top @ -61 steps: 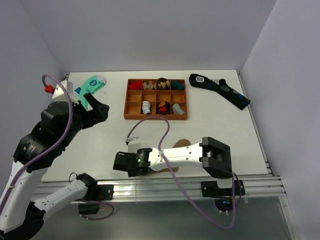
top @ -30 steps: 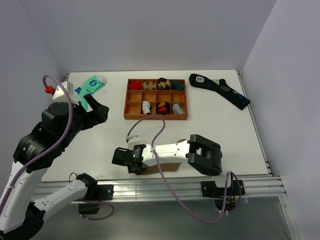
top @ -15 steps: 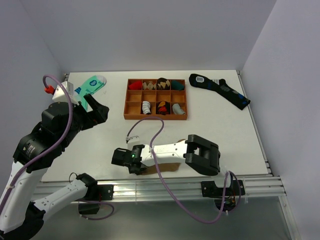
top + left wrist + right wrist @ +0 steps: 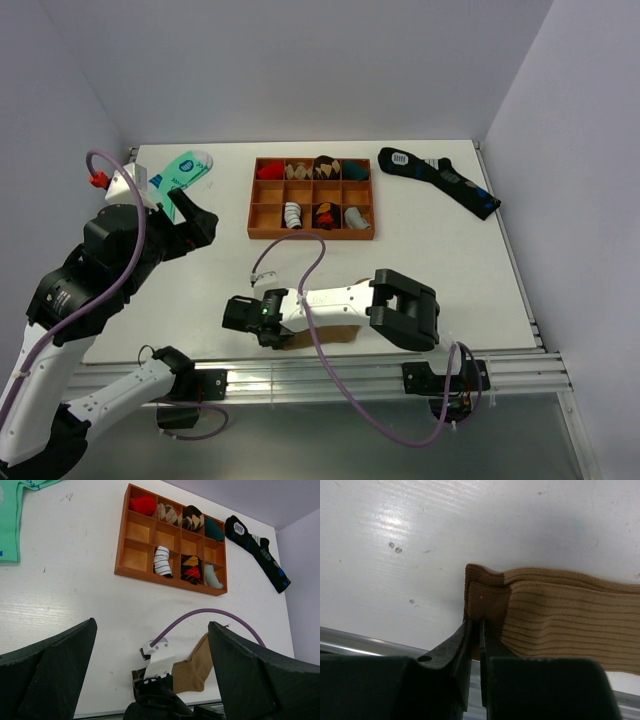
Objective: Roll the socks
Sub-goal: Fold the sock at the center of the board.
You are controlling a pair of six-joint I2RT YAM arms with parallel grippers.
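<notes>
Tan knit socks [image 4: 555,620] looked soft and light (no stiffness), best taken at the cuff [image 4: 487,597], which the right claw [image 4: 475,630] pinched while the left claw [image 4: 152,625] gaped open.

Tan ribbed socks [image 4: 560,625], darker cuff [image 4: 487,597]

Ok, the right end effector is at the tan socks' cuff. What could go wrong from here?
The right end effector pinches only the edge of the dark cuff of the socks; it may slip out when rolling begins.
The two cuff layers lie offset, so perhaps only one is caught.
The socks lie close to the near edge of the table; they could slide off.
</notes>
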